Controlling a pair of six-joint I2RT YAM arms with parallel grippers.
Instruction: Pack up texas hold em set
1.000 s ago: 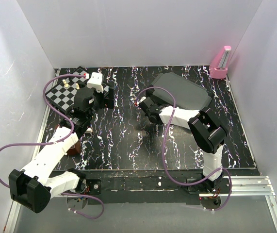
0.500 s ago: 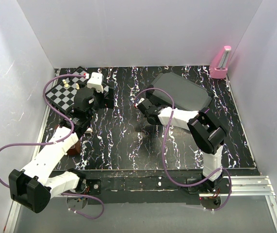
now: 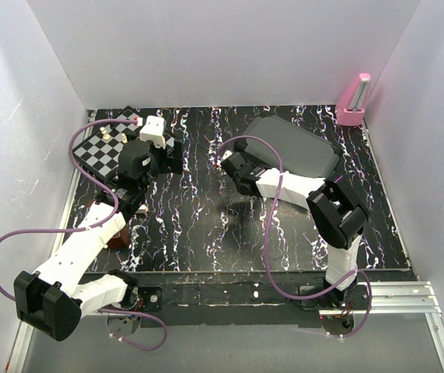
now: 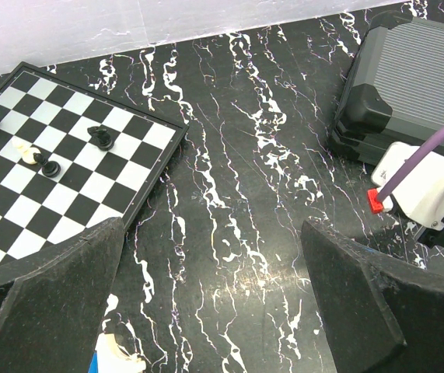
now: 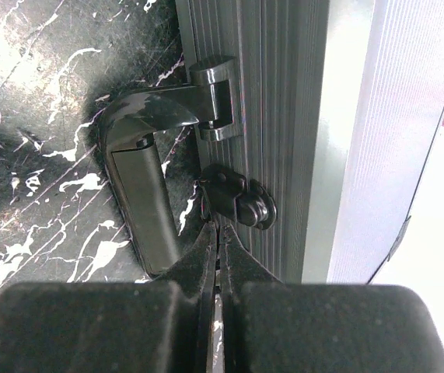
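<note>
Poking closed tips at the latch (image 5: 237, 203) of the case (image 5: 284, 93), the right hand (image 5: 218, 233) is probably fastening it. The left hand (image 4: 212, 233) is hovering open.

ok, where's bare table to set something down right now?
Widest bare patch: mid table, between the left arm and right arm, running back between chessboard and closed case. Smaller strip right of the case, near the pink object. Crowded: back-left around the chessboard, and by the case handle where the right fingers sit.
</note>
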